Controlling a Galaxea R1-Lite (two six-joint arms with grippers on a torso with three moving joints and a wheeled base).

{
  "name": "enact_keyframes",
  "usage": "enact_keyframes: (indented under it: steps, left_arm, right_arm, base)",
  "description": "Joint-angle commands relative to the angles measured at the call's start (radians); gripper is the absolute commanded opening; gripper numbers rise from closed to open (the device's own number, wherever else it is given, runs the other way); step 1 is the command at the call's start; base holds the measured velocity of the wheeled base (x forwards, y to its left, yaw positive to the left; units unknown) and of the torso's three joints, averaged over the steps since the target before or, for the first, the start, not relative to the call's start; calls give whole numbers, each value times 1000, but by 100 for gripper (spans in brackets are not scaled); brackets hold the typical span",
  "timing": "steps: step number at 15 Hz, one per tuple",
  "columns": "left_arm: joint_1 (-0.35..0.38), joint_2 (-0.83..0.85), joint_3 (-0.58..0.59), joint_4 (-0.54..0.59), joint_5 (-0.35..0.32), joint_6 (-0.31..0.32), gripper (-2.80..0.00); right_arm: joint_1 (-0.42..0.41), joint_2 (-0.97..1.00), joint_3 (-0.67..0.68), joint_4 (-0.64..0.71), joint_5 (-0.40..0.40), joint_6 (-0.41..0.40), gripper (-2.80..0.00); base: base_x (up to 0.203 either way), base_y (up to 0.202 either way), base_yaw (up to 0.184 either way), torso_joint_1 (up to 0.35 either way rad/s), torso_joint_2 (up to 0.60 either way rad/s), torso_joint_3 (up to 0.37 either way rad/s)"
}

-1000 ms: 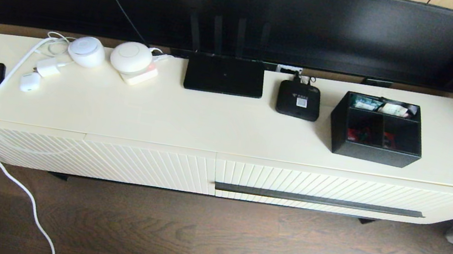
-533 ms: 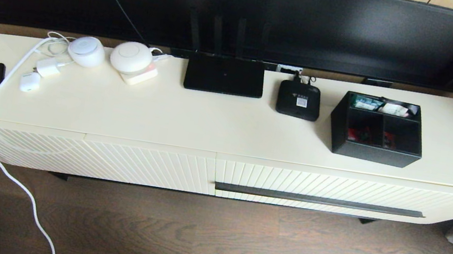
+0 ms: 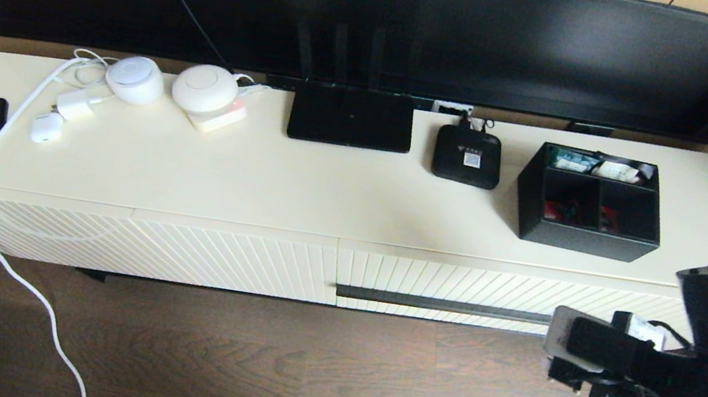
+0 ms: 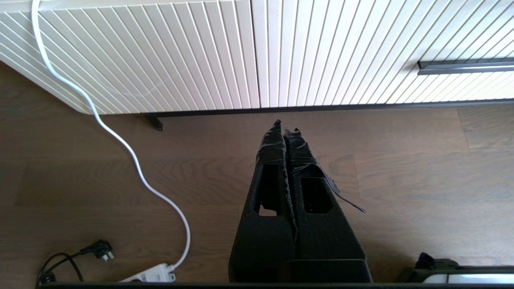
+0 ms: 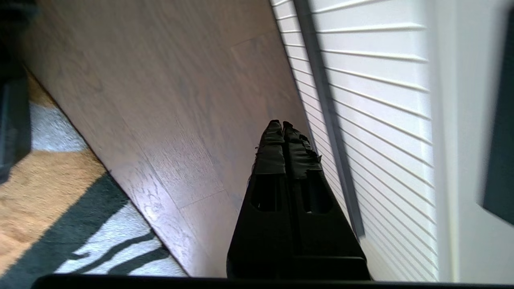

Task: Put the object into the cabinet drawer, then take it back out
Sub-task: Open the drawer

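Step in hand: the cabinet drawer (image 3: 509,294) is shut and must be opened first, it is judged; nothing has yet been grasped.
Object: the black organizer box (image 3: 591,202) stands on the cream tabletop (image 3: 299,183), near its right end, directly above the drawer, with red and white items showing in its compartments.
Drawer handle: a long thin dark bar (image 3: 443,305) is set level across the diagonally ribbed front; its long axis runs left to right in the head view.
Right tool (image 5: 282,123): held low before the drawer front, near the right end of the bar, not touching it; its fingers are pressed together and nothing is held.
Governing relation: the bar lies just beside the right tool, towards the cabinet, and runs almost parallel with the fingers in the right wrist view. It is judged that the fingers must be parted and turned across the bar before a pull can be made.
Nearer arm: the right.
Left tool (image 4: 286,126): parked low over the floor, before the diagonally ribbed front (image 4: 140,56), fingers together, empty, well apart from the handle.
Change from earlier frames: no arm was seen in the head view a second ago; the right arm has since come in at the lower right. Box and drawer are unmoved.
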Motion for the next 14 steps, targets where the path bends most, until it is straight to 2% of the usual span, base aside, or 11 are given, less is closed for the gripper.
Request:
enact_keyframes:
  steps: [1, 3, 6, 10, 11, 14]
  left_arm:
    - [0, 2, 1, 0, 0, 0, -280]
    - [0, 1, 0, 0, 0, 0, -280]
    - [0, 1, 0, 0, 0, 0, -280]
    - [0, 2, 0, -1, 0, 0, -280]
    - [0, 2, 0, 0, 0, 0, -280]
    - [0, 2, 1, -1, 0, 0, -280]
  right_arm:
    - [6, 134, 95, -223, -2, -64, -280]
    - [-1, 203, 195, -406, -3, -171, -280]
    - [-41, 261, 276, -520, 3, -319, -280]
    - [-70, 355, 316, -697, 32, -410, -280]
    - [-71, 375, 322, -729, 58, -433, 0]
    - [-72, 422, 326, -747, 86, -475, 0]
  base:
    - [0, 0, 0, 0, 0, 0]
    - [0, 0, 0, 0, 0, 0]
    - [0, 0, 0, 0, 0, 0]
    - [0, 0, 0, 0, 0, 0]
    - [0, 0, 0, 0, 0, 0]
    - [0, 0, 0, 0, 0, 0]
